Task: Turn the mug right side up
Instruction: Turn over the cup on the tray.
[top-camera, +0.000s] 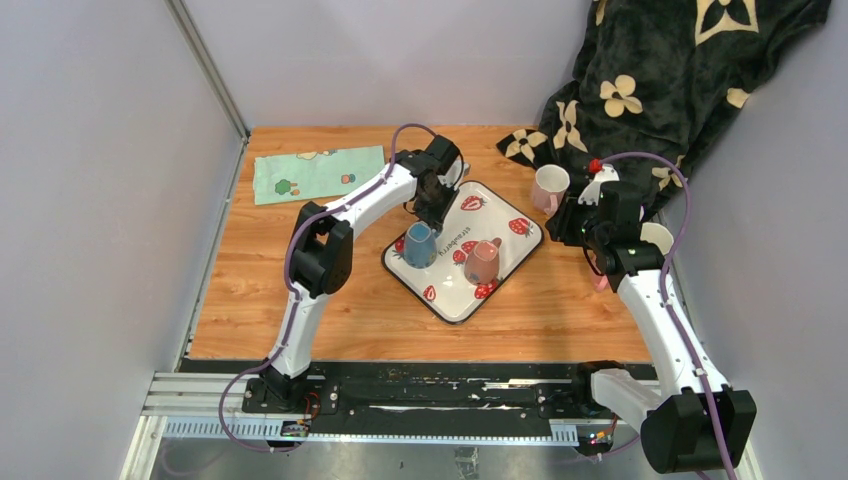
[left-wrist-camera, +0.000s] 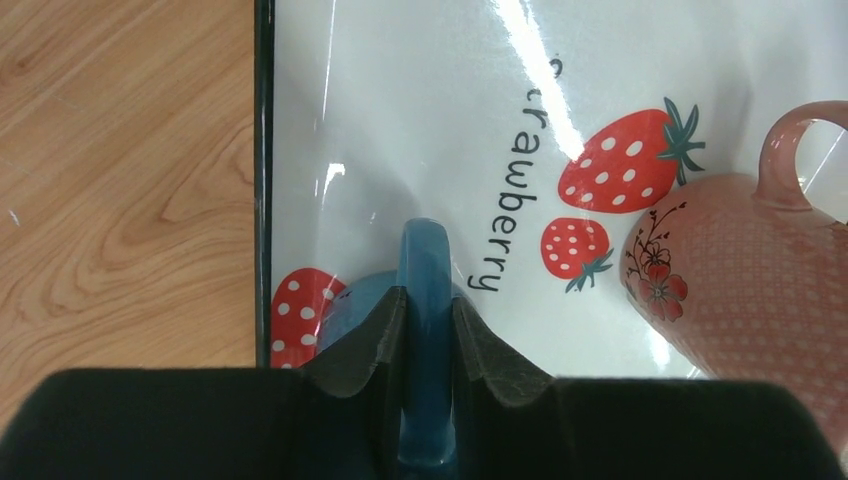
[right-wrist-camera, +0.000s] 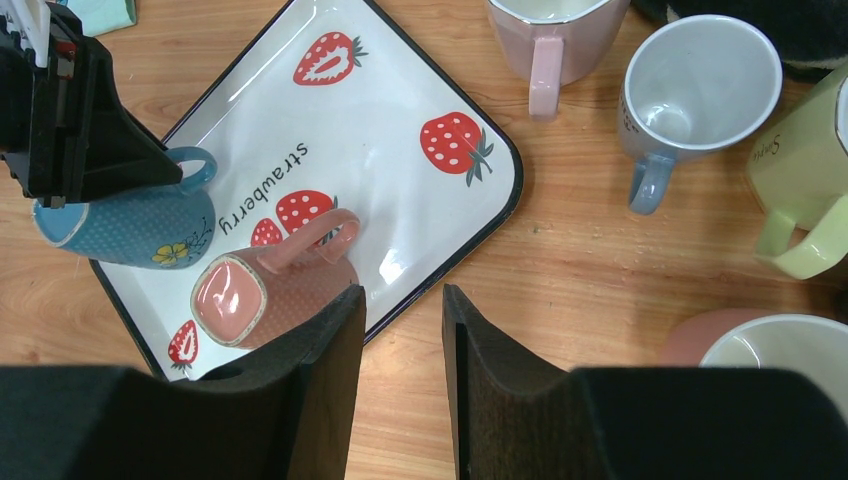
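Observation:
Two mugs stand mouth down on the strawberry tray (top-camera: 500, 218): a blue dotted mug (top-camera: 419, 243) on its left and a salmon mug (top-camera: 483, 262) beside it. My left gripper (left-wrist-camera: 428, 300) reaches down from behind the blue mug, and its fingers press both sides of the blue handle (left-wrist-camera: 427, 265). In the right wrist view the blue mug (right-wrist-camera: 130, 225) and salmon mug (right-wrist-camera: 270, 290) sit left of my right gripper (right-wrist-camera: 405, 300). That gripper hangs open over bare wood off the tray's (right-wrist-camera: 400, 200) right edge, with nothing between its fingers.
Upright mugs crowd the right side: a pink one (right-wrist-camera: 550, 30), a white one with a blue handle (right-wrist-camera: 700, 80), a pale green one (right-wrist-camera: 805, 170) and a salmon one (right-wrist-camera: 760, 340). A black flowered blanket (top-camera: 650, 80) covers the back right corner. A green cloth (top-camera: 318, 172) lies back left.

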